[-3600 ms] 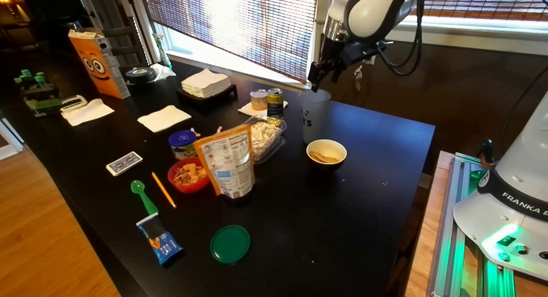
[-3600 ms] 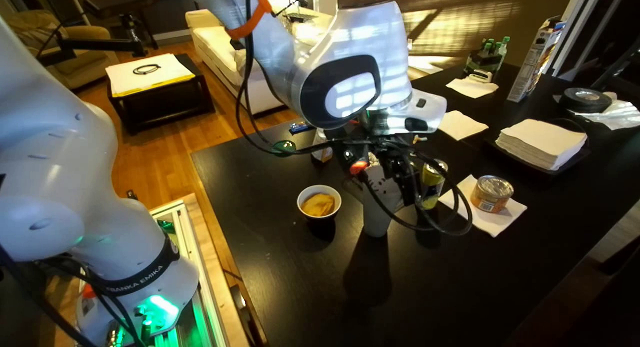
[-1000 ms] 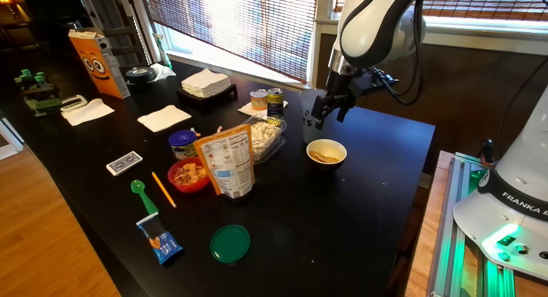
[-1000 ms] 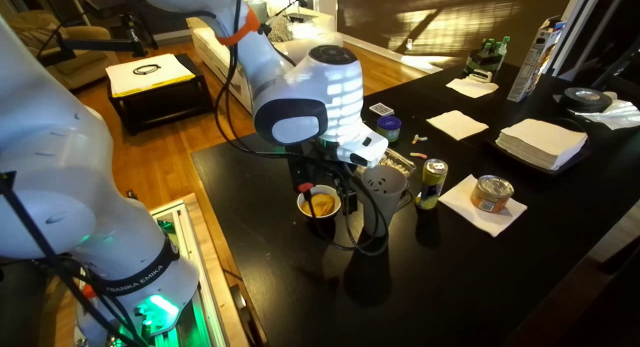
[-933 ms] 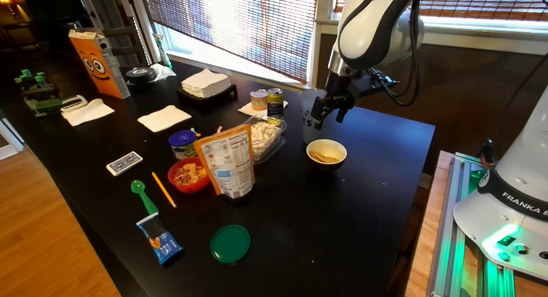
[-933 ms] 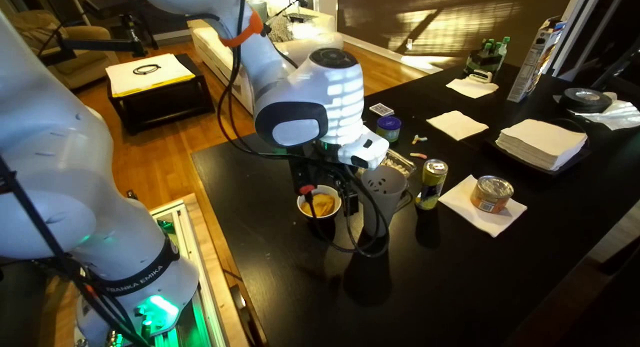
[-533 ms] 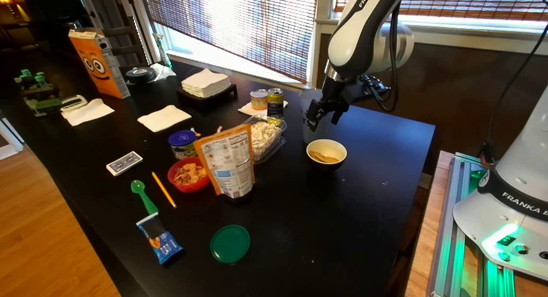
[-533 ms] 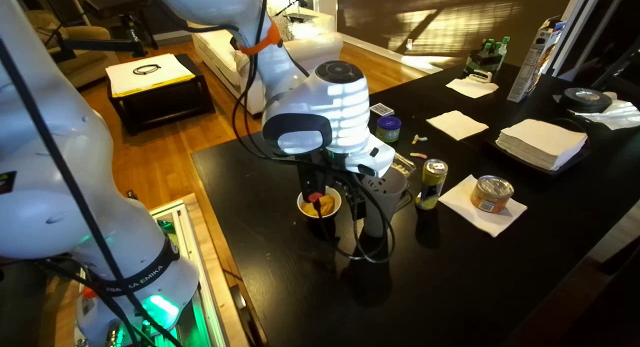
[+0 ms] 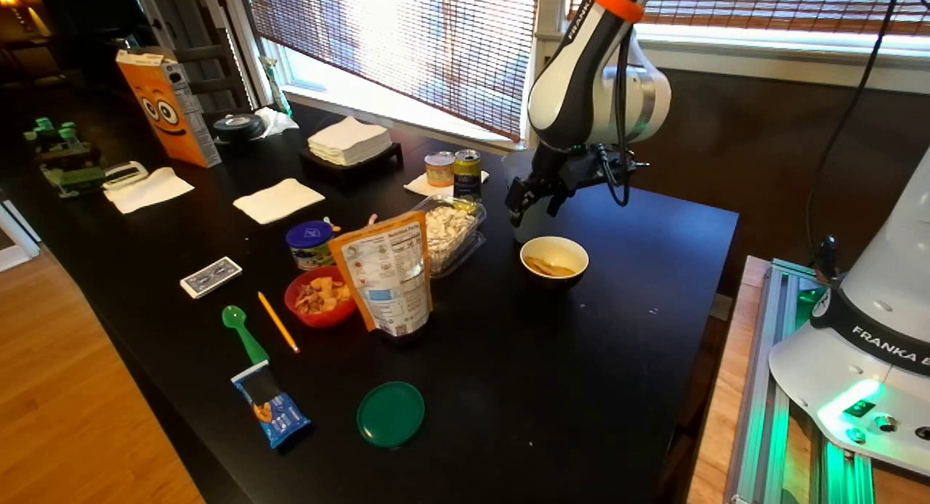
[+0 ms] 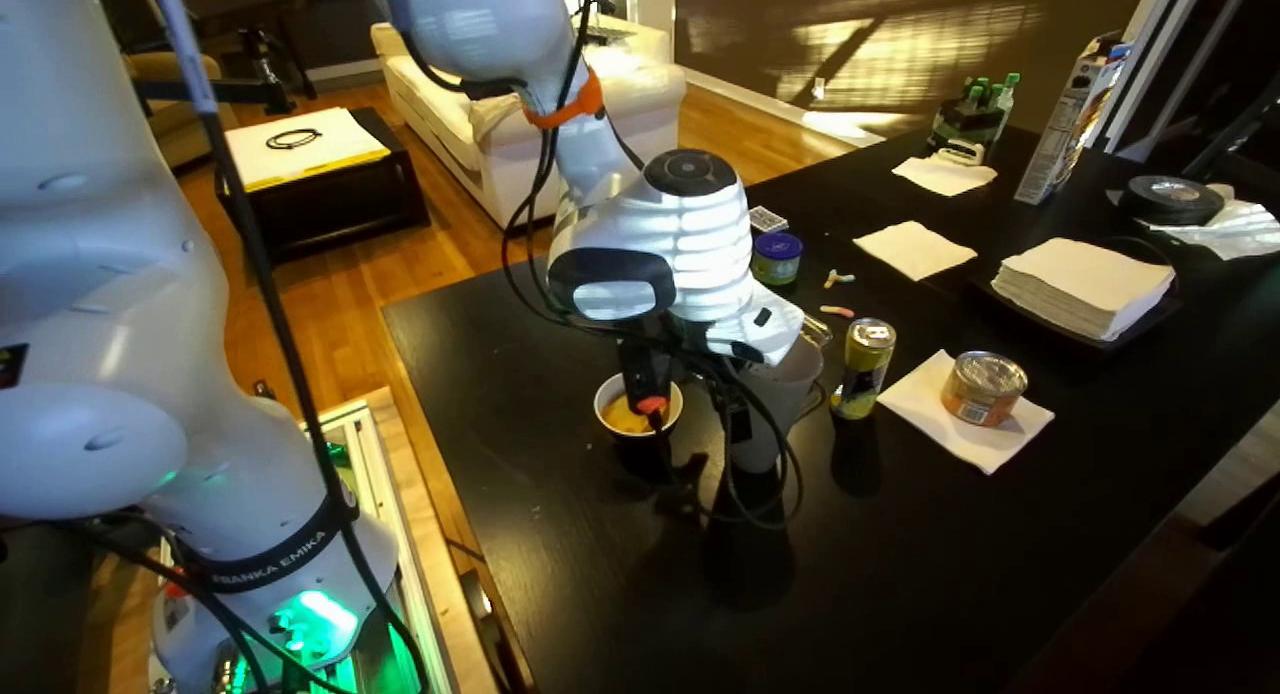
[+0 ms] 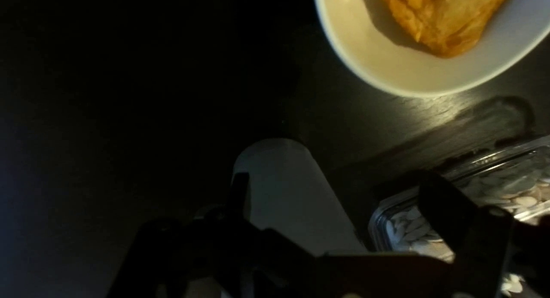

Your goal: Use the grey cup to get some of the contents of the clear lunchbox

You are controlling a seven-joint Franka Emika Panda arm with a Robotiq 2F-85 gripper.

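The wrist view gives me the grey cup (image 11: 296,199) lengthwise, its body running between the jaws, which stand spread wide with a gap along one side of it, gripping nothing; whether they brush it I can't tell. That view also looks close into the white-lined bowl (image 11: 412,72), onto some orange food (image 11: 451,23), and catches the rim of the clear lunchbox (image 11: 490,162). In an exterior view I can see the pale seeds (image 9: 445,226) in the lunchbox, behind a standing pouch (image 9: 389,275); in an exterior view where the arm (image 10: 650,234) covers most of that, a cream sofa (image 10: 645,114) shows. Both exterior views have the cup on the counter (image 10: 600,584) near the bowl, partly hidden by the jaws. A few seconds ago the jaws were up over the cup's rim; they have since dropped along its side. The rim has shifted slightly away from the robot's base (image 9: 864,315), and the cup seems to lean a touch. In an exterior view an orange band (image 9: 614,1) on the arm has come into sight. The arm slopes down over the counter, its jaws slanting away from the base
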